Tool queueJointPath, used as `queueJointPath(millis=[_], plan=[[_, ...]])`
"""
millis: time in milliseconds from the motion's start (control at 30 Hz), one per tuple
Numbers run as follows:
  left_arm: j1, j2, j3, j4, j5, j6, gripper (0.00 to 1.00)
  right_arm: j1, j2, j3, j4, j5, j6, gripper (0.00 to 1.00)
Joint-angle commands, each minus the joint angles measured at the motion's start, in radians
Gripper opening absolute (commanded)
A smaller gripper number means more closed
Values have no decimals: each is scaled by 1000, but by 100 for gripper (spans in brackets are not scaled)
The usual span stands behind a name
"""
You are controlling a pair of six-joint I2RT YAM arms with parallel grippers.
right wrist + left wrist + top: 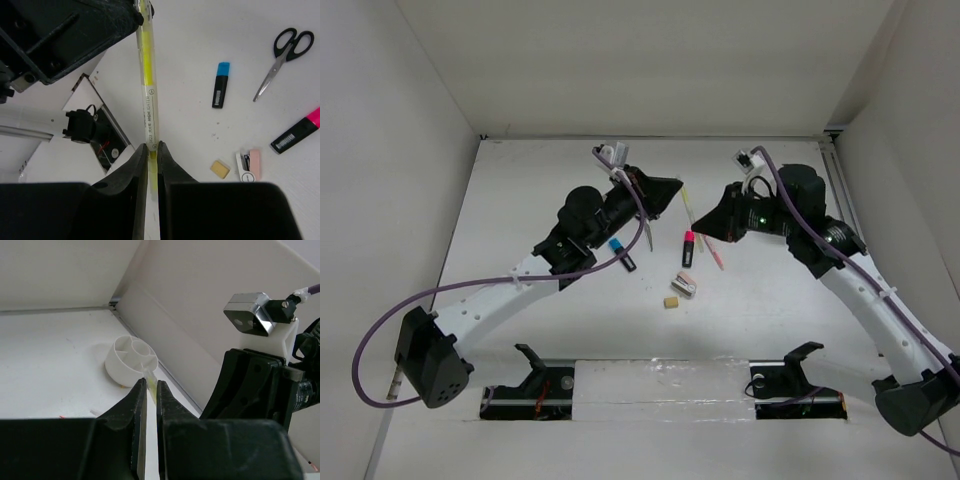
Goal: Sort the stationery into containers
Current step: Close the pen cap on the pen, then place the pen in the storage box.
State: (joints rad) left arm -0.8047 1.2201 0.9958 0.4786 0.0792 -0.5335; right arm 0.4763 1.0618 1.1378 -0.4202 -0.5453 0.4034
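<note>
Right hand [153,146], yellow pencil [147,70] gripped, extending forward

Scissors [286,51] one; highlighters [220,86] two; pencils [148,100] two; eraser [220,169] one; stapler [248,165] one; white organizer [116,370] one

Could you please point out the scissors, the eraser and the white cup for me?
scissors [272,75], right wrist view, on the blades.
eraser [220,168], right wrist view, its top face.
white cup [117,371], left wrist view, outer wall.
</note>
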Motion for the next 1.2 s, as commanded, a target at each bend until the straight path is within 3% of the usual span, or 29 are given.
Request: queueJointPath(millis=[0,100,433,667,767,833,867,933,967,1167], plan=[[-25,22,-31,-138,188,56,0,-54,32,140,244,-16,-17,0],[-25,22,-54,-118,200,56,0,-54,44,131,346,-67,38,0],[-25,-7,-62,-113,191,56,0,-45,56,111,374,-32,29,0],[-25,2,-33,-274,27,75,0,-96,46,88,403,72,-75,0],[-25,-7,-14,-407,-114,41,18,-125,21,42,446,172,-185,0],[-25,-7,-3,-486,-226,11,39,-149,7,-15,495,243,-294,0],[-25,-17,-3,-521,-248,1,57,-150,-6,-38,515,298,-337,0],[-25,-30,-12,-592,-283,-17,79,-200,-16,-123,578,372,-389,0],[-25,-48,-23,-618,-315,-29,100,-244,-16,-151,642,440,-390,0],[-25,-136,-135,-607,-303,-63,100,-381,47,-341,951,516,-333,0]])
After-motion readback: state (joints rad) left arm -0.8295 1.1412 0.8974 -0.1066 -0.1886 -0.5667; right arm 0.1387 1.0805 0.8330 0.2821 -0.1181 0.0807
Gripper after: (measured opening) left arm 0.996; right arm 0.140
